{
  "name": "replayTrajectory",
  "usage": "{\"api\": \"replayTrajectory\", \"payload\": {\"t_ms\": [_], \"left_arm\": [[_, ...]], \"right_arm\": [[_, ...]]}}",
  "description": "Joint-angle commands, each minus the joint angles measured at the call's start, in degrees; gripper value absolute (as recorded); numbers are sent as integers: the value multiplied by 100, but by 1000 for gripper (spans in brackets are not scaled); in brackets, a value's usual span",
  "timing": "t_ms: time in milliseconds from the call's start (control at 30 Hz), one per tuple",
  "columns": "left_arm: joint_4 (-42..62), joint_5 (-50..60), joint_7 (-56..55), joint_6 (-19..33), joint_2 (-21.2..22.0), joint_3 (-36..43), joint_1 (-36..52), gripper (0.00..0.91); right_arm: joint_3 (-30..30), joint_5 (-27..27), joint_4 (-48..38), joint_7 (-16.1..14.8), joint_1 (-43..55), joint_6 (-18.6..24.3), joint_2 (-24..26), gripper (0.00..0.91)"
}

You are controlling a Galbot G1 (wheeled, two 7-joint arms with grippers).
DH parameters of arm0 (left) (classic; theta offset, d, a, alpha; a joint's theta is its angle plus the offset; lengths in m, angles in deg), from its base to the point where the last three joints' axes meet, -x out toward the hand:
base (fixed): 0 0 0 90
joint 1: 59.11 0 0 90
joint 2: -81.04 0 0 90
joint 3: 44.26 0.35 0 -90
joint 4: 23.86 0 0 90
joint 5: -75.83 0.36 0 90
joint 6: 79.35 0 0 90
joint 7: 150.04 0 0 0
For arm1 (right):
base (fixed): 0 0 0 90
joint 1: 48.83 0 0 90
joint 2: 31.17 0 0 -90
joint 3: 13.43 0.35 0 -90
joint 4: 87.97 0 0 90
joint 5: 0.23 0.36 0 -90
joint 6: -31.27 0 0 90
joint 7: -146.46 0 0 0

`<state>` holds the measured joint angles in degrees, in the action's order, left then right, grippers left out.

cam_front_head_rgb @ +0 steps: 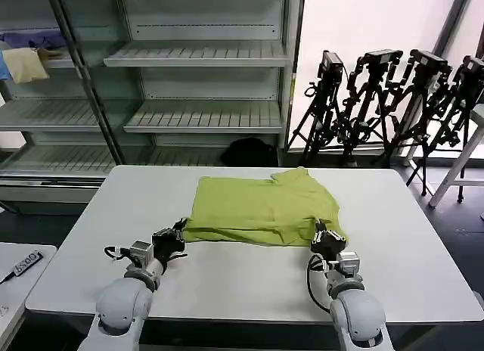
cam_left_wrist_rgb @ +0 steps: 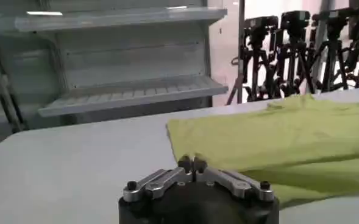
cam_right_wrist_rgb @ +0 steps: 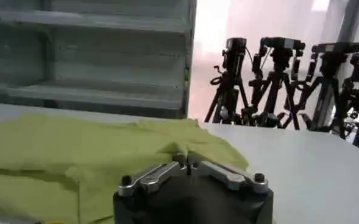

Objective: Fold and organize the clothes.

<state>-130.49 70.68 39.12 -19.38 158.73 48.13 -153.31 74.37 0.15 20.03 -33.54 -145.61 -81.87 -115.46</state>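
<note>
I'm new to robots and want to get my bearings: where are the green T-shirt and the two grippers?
T-shirt (cam_front_head_rgb: 261, 207): head view, middle of the folded fabric.
Left gripper (cam_front_head_rgb: 180, 234): head view, fingertips at the shirt's near left corner.
Right gripper (cam_front_head_rgb: 321, 231): head view, fingertips at the near right corner.

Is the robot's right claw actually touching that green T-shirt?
Touching. In the right wrist view, the right gripper has its fingertips pinched shut on the lime T-shirt, at its near edge.

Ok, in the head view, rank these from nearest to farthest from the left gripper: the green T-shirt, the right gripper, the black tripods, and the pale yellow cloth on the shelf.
1. T-shirt: its near corner sits right at the left gripper.
2. Right gripper: at the shirt's opposite near corner.
3. Pale yellow cloth: on the upper shelf, far left.
4. Black tripods: beyond the table's far right corner.
</note>
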Motion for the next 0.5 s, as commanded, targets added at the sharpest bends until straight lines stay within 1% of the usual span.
{"api": "replayTrajectory", "payload": {"t_ms": [33, 67, 233, 267, 300, 333, 500], "left_arm": [[177, 135, 61, -12, -7, 20, 89, 10], [188, 171, 73, -11, 3, 34, 96, 0], [294, 357, 151, 18, 37, 53, 141, 10], [303, 366, 155, 31, 37, 55, 145, 10], [310, 376, 156, 34, 36, 58, 150, 322], [316, 385, 163, 51, 37, 55, 151, 907], [312, 439, 176, 142, 67, 39, 155, 907]], "right_arm": [[-11, -67, -208, -5, 203, -64, -2, 0], [-12, -85, -217, -16, 208, -64, 1, 0], [0, -108, -280, 10, 283, -62, -42, 10], [1, -118, -287, 13, 293, -64, -46, 333], [-5, -114, -296, 22, 300, -69, -44, 907], [-5, -119, -302, 22, 309, -76, -44, 907], [-12, -145, -356, 86, 367, -101, -94, 907]]}}
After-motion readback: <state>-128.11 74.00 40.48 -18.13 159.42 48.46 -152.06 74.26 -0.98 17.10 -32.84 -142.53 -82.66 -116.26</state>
